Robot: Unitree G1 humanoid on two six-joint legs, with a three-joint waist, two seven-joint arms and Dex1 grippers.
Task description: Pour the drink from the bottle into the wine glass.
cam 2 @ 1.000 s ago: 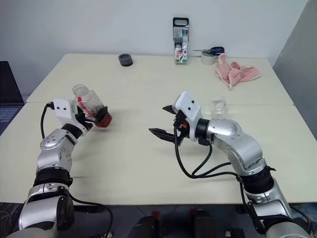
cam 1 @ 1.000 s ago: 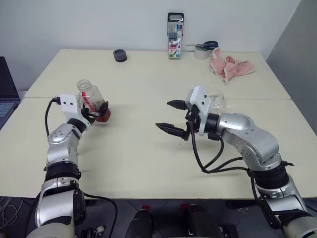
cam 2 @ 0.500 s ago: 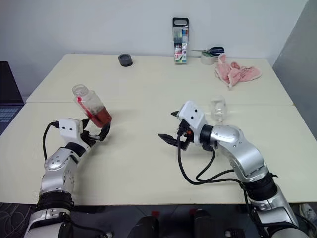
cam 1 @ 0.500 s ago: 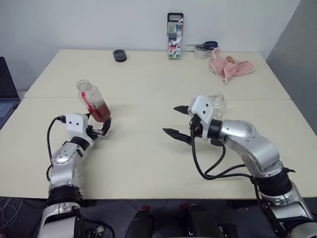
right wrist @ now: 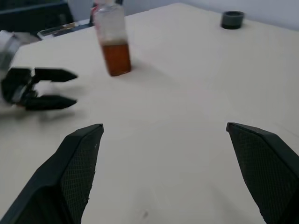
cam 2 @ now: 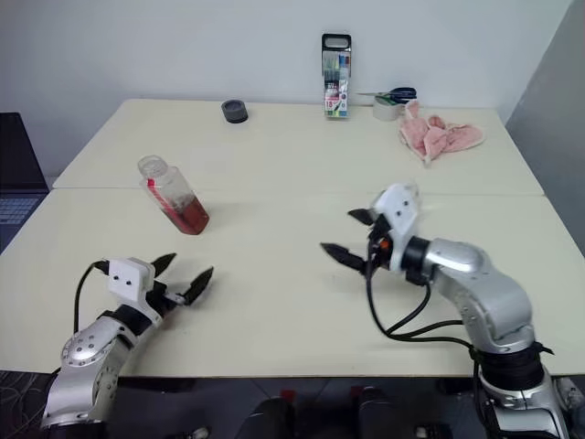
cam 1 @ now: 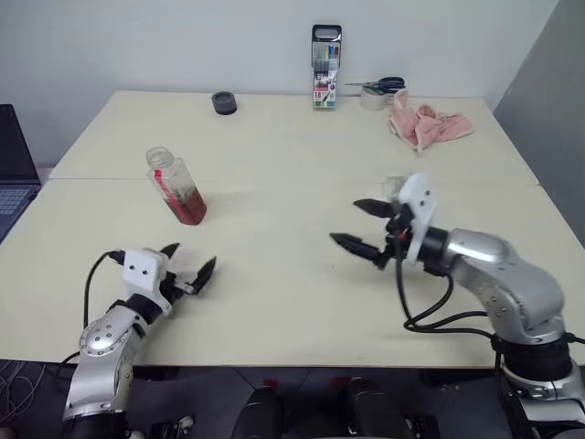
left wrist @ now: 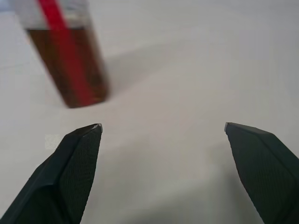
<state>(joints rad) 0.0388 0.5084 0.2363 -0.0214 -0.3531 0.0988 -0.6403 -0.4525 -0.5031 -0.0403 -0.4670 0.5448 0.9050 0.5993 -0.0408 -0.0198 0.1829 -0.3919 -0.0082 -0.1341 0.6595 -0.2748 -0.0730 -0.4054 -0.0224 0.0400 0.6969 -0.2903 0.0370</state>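
The bottle (cam 1: 175, 186) stands uncapped on the left half of the table, with a red label strip and the reddish-brown drink (right wrist: 116, 59) filling its lower part. My left gripper (cam 1: 193, 256) is open and empty, hovering near the table's front edge, well short of the bottle (left wrist: 65, 56). The right wrist view takes in the left gripper (right wrist: 72, 87) too. My right gripper (cam 1: 345, 221) is open and empty above the table's middle right. The wine glass (cam 1: 391, 185) is almost wholly hidden behind the right hand; just a sliver of clear glass shows.
At the far edge stand a tall marker case (cam 1: 325, 53), a black tape roll (cam 1: 223, 102), a grey tape roll with scissors (cam 1: 373, 91) and a pink cloth (cam 1: 428, 125). A laptop (cam 1: 9, 169) sits off the left side. A seam (cam 1: 274, 181) crosses the table.
The left gripper, around the upright bottle a second ago, has drawn back toward the near edge, leaving the bottle standing. The right gripper has shifted rightward in front of the glass.
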